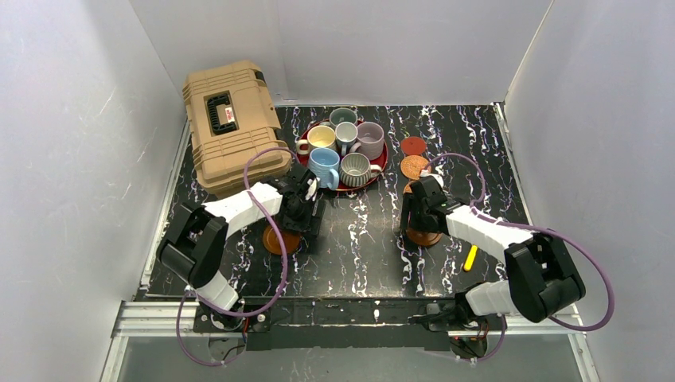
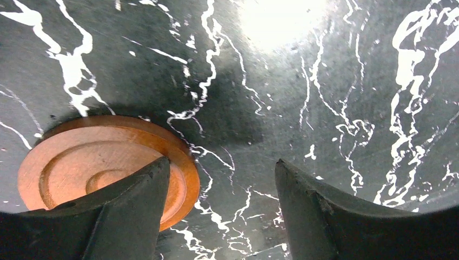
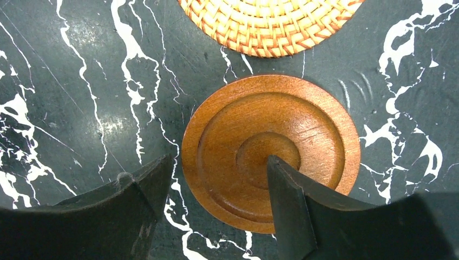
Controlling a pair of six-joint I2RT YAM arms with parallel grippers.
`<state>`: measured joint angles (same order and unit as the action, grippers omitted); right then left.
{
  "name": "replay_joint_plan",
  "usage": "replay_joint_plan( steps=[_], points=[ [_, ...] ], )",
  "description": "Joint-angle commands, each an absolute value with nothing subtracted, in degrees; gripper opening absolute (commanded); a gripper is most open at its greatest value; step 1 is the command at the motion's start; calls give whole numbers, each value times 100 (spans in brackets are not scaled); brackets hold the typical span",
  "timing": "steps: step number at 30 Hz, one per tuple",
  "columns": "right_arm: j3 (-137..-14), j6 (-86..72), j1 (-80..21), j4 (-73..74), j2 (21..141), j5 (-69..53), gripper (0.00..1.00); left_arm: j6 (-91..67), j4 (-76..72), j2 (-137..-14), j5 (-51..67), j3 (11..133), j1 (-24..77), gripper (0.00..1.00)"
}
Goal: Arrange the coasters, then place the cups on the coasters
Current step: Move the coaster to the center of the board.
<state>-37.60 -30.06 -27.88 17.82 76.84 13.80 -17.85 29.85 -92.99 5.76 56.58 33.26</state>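
Observation:
Several cups (image 1: 355, 169) stand crowded on the red round tray (image 1: 384, 161) at the back. A dark brown wood coaster (image 2: 103, 168) lies flat on the black marbled table, and my left gripper (image 2: 221, 161) hangs open low above it, the left finger over the coaster's right part and the right finger over bare table. In the top view this coaster (image 1: 278, 241) sits beside the left gripper (image 1: 306, 227). My right gripper (image 3: 218, 157) is open over another wood coaster (image 3: 270, 151), its right finger above the centre. An orange woven coaster (image 3: 268, 24) lies just beyond it. A pinkish-red coaster (image 1: 413, 146) and a woven coaster (image 1: 415, 166) lie right of the tray.
A tan hard case (image 1: 235, 123) stands at the back left, close to the tray. A small yellow object (image 1: 470, 257) lies on the table near the right arm. White walls close in the table on three sides.

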Motion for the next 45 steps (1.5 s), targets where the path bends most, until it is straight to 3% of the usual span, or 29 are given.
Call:
replay_joint_plan(
  steps=[1, 45],
  points=[
    [-3911, -3096, -2812, 1586, 7774, 1644, 72, -1903, 2950, -9069, 1173, 5439, 3530, 68],
    [-4156, -3104, -2725, 1099, 8697, 2120, 72, -1903, 2812, -8882, 1178, 5501, 3726, 68]
  ],
)
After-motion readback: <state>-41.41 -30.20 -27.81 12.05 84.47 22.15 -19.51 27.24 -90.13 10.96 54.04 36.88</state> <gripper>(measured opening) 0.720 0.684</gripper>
